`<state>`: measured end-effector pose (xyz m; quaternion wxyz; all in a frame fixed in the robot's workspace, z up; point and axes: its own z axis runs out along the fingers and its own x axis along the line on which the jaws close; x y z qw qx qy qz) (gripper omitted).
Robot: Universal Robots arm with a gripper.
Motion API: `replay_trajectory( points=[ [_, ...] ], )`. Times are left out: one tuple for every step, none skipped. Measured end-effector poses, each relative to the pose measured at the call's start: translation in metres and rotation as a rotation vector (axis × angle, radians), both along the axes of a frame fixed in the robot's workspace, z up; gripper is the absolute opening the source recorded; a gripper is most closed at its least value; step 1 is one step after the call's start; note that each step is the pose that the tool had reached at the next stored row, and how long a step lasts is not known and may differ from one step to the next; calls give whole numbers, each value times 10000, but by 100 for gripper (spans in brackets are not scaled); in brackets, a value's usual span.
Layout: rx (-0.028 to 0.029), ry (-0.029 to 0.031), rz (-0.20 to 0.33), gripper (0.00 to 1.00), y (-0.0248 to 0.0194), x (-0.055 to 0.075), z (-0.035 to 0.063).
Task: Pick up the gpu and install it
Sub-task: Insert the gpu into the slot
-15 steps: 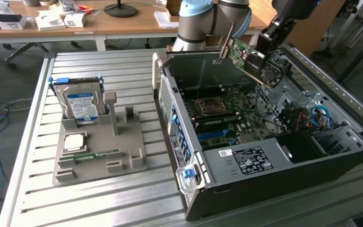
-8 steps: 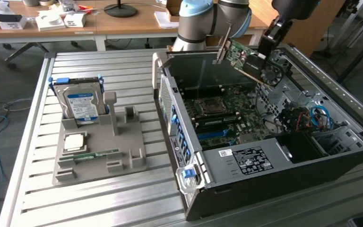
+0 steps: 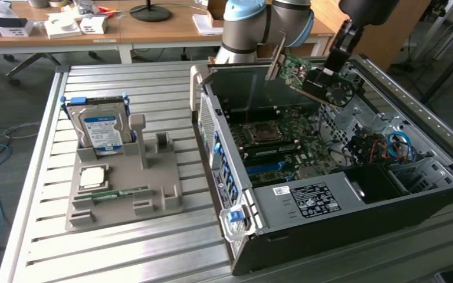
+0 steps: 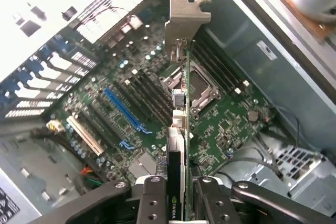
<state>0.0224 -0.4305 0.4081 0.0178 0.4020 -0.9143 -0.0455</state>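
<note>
The gripper (image 3: 330,72) was pinching the gpu (image 3: 309,79) by one end, with a finger (image 4: 153,199) clamped against each face of the card. The card hung tilted in the air over the open computer case (image 3: 321,203), above the rear part of the motherboard (image 3: 285,138) and clear of it. Its metal bracket (image 3: 275,59) pointed away from the gripper, towards the case's back wall.

From the wrist camera the card ran edge-on (a thin green line, really) out to the bracket. The processor socket (image 4: 198,85) lay below it on the board, and a long blue slot (image 4: 123,109) sat apart from it, with nothing in it.

To the exterior view's left of the case, a grey holder (image 3: 160,197) stood on the slatted metal table (image 3: 132,250). A hard drive (image 3: 101,130) with a blue-white label was upright in its back slot. A narrow green memory stick (image 3: 120,193) stood on its long edge near its front, just beside a square chip (image 3: 92,177).
</note>
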Motion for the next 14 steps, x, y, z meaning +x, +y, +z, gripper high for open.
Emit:
replay_trajectory(
  points=[
    [0,0,180,26,0,0,-2],
    [0,0,360,26,0,0,-3],
    [-1,0,556,26,0,0,-5],
    [-1,0,736,26,0,0,-6],
    [-1,0,915,26,0,0,-8],
    [0,-1,1096,26,0,0,-9],
    [-1,0,1276,26,0,0,-10],
    [-1,0,1455,26,0,0,-12],
    [-1,0,1646,26,0,0,-13],
    [-1,0,1826,26,0,0,-14],
    [0,0,2006,26,0,0,-16],
    [-1,0,2185,26,0,0,-17],
    [-1,0,2366,26,0,0,-18],
    [-1,-1,2545,26,0,0,-19]
  ],
)
